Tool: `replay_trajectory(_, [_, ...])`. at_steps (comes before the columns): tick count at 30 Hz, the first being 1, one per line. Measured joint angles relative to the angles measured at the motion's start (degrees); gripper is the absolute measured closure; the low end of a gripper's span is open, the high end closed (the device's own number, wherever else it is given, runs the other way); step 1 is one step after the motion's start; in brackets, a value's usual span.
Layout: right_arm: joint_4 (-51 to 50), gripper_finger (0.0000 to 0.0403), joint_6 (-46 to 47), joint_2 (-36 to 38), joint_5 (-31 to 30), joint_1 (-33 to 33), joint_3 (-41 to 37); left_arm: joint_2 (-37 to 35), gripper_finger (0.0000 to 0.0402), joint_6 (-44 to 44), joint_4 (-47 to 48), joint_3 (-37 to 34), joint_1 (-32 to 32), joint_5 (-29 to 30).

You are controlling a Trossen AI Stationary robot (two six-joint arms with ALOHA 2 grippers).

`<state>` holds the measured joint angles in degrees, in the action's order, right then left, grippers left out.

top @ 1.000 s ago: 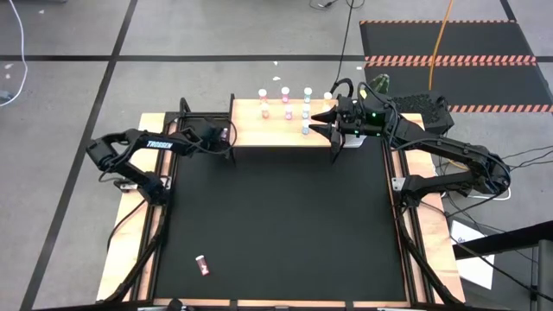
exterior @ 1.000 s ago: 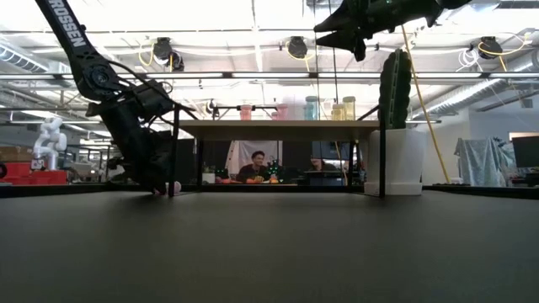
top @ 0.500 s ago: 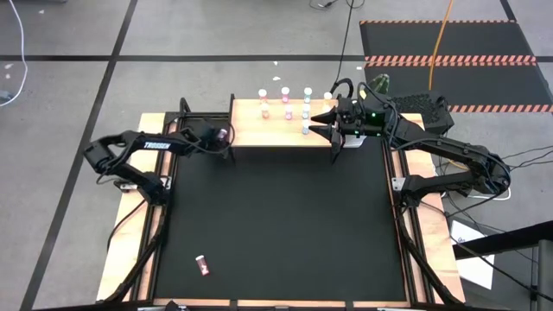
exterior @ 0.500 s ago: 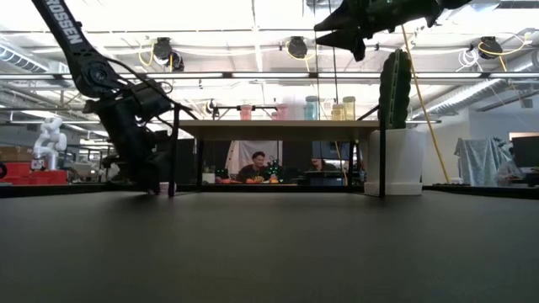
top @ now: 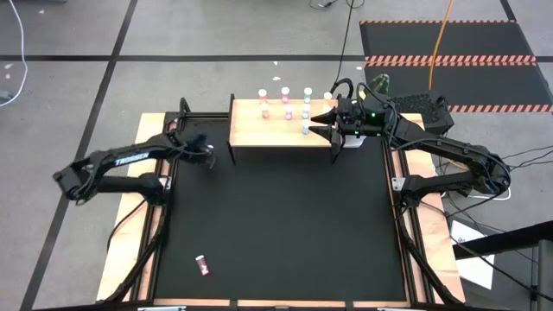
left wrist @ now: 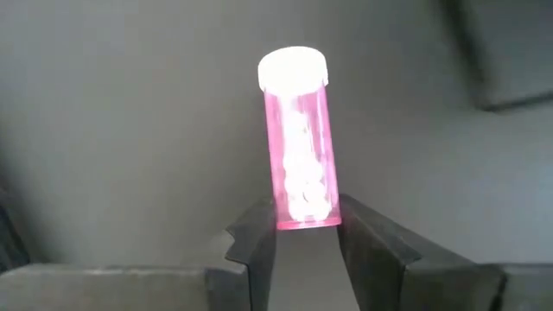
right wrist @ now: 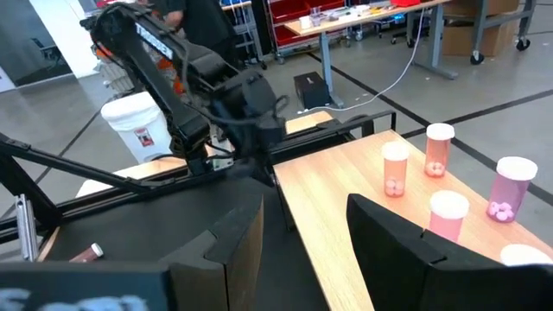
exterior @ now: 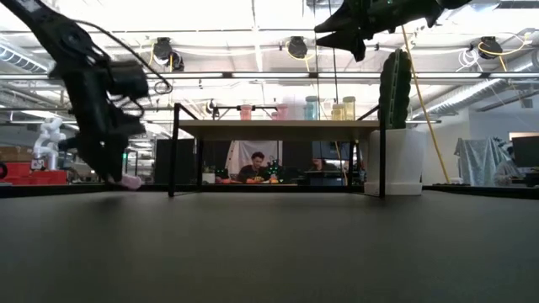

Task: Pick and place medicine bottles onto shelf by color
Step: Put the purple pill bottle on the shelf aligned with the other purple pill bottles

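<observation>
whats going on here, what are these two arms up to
The left gripper is pinching a pink medicine bottle by its base, just left of the wooden shelf, low over the black mat. Several bottles already stand on the shelf. The right gripper hovers above the shelf's right end, fingers apart and holding nothing. One more pink bottle lies on its side on the mat, near the front left corner.

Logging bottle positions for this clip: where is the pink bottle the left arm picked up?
The pink bottle sits pinched in the left gripper, low over the table's left side in the high view, just left of the shelf.
</observation>
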<state>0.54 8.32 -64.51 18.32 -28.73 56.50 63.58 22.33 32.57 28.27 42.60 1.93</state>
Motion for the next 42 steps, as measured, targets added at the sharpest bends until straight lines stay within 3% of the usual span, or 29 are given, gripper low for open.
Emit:
replay_trajectory(6, [-0.04,0.0238,0.85,0.00,1.54,0.23,-0.01,-12.88,0.0302,8.78,4.42,0.00,-7.36,-3.94])
replay_trajectory(10, [0.19,0.0238,1.42,0.00,2.41,1.95,-0.01,-21.43,0.0296,15.15,3.65,0.02,-14.02,-5.42])
replay_trajectory(18, [0.74,0.0222,-1.54,-4.86,6.85,9.56,1.44,-32.10,0.0292,19.82,-11.51,0.09,-27.61,-5.66])
replay_trajectory(24, [1.09,0.0195,-1.93,-9.75,5.73,14.18,11.63,-33.21,0.0299,13.52,-27.30,0.13,-35.79,-6.62])
replay_trajectory(28, [1.23,0.0179,-4.05,-15.69,1.23,17.80,20.74,-32.44,0.0288,7.34,-37.64,0.13,-37.45,-6.57])
replay_trajectory(31, [1.05,0.0173,-6.50,-21.95,1.15,20.11,27.95,-31.50,0.0290,3.78,-44.48,0.13,-37.43,-6.59])
replay_trajectory(37, [1.08,0.0172,-7.29,-33.27,3.15,21.79,42.01,-30.06,0.0300,0.37,-47.75,0.15,-37.79,-10.81])
replay_trajectory(42, [1.48,0.0172,-2.57,-39.60,6.59,21.71,47.35,-27.87,0.0289,-5.00,-47.86,0.15,-39.39,-11.52])
